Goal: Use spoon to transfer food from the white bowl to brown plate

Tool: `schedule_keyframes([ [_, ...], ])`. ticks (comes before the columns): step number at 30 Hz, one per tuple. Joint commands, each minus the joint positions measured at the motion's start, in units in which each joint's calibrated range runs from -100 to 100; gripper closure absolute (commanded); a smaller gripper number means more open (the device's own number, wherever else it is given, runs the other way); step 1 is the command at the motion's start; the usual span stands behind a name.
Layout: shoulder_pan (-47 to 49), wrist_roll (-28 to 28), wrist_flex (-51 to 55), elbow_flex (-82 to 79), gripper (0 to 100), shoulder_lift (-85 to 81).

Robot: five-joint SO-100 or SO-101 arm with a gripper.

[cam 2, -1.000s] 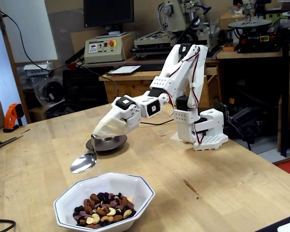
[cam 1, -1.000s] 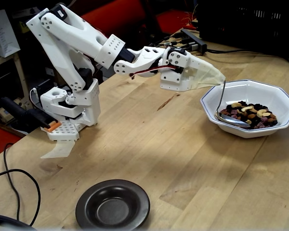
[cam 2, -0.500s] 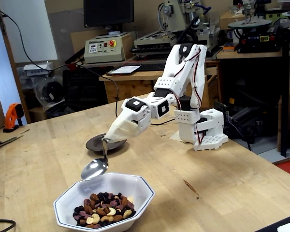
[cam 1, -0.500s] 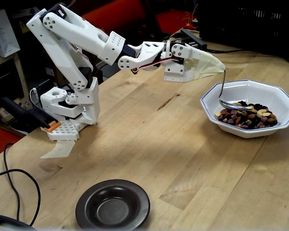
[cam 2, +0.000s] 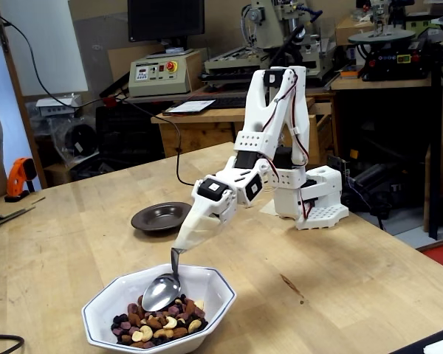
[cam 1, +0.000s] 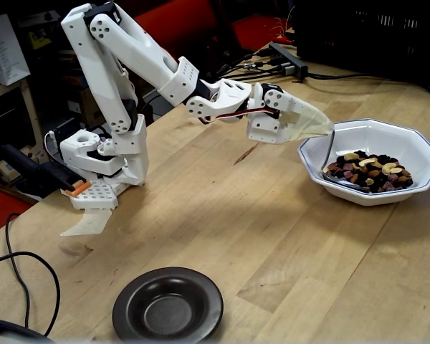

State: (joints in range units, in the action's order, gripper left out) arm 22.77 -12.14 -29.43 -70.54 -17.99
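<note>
Since 0.5 s ago we have lowered the spoon (cam 2: pixel 161 292) into the white bowl (cam 2: pixel 214 287), tilted so its tip meets the food (cam 2: pixel 162 321). Our gripper (cam 2: pixel 179 246) is clamped on its handle. Well apart, the brown plate (cam 1: pixel 168 304) waits empty.

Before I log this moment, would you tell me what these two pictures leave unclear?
- Gripper: a pale cover wraps it in both fixed views, so its jaws and hold on the shiny metal spoon are hidden.
- Spoon bowl's underside, where it meets the mixed nuts and dried fruit: hidden, so any load is unknown.
- Dark brown round plate: its near rim is cut off by the bottom edge in a fixed view.
</note>
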Motion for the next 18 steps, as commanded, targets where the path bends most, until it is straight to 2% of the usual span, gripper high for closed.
schedule_keyframes([
  [1,0.12,-1.12,-0.53,1.87,96,-0.2],
  [9,-0.63,-6.79,-0.53,2.13,96,-0.11],
  [18,-0.7,-7.52,-0.46,2.31,96,-0.11],
])
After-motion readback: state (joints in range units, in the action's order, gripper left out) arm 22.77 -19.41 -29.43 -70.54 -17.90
